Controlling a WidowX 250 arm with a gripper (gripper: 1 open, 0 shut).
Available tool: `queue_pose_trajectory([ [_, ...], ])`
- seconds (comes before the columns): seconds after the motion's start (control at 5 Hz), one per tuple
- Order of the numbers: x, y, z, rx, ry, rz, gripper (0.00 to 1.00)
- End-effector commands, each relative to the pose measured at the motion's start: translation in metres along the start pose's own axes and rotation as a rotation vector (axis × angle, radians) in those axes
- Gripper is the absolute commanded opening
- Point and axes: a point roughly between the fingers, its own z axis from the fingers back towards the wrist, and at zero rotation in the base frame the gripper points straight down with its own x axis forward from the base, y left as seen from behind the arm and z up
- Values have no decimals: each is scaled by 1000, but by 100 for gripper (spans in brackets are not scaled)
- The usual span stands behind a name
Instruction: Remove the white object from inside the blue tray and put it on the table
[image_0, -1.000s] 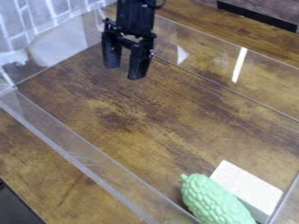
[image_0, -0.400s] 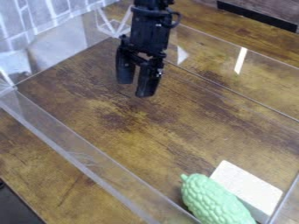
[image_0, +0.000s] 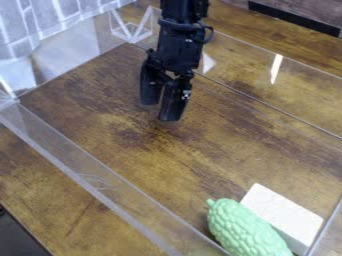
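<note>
My black gripper (image_0: 160, 106) hangs over the middle-left of the dark wood-grain table (image_0: 227, 140), pointing steeply down, its tips close above the surface. Its two fingers (image_0: 150, 98) stand open with nothing between them. A flat white object (image_0: 282, 213) lies on the tabletop at the lower right, far from the gripper. No blue tray is in view.
A green bumpy vegetable-shaped toy (image_0: 245, 232) lies at the bottom right, just left of the white object. Clear acrylic walls (image_0: 83, 172) fence the table along the near-left side and the back. A grey tiled wall shows at the top left.
The gripper has moved right and lower in the picture, toward the table's middle, and its wrist has rolled a little. It stays open. The white object and green toy have not moved.
</note>
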Motion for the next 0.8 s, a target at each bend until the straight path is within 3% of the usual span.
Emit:
queue_pose_trajectory([
  [0.0, 6, -8, 5, 32, -18, -53, 100],
  [0.6, 17, -19, -11, 60, 12, -149, 100],
])
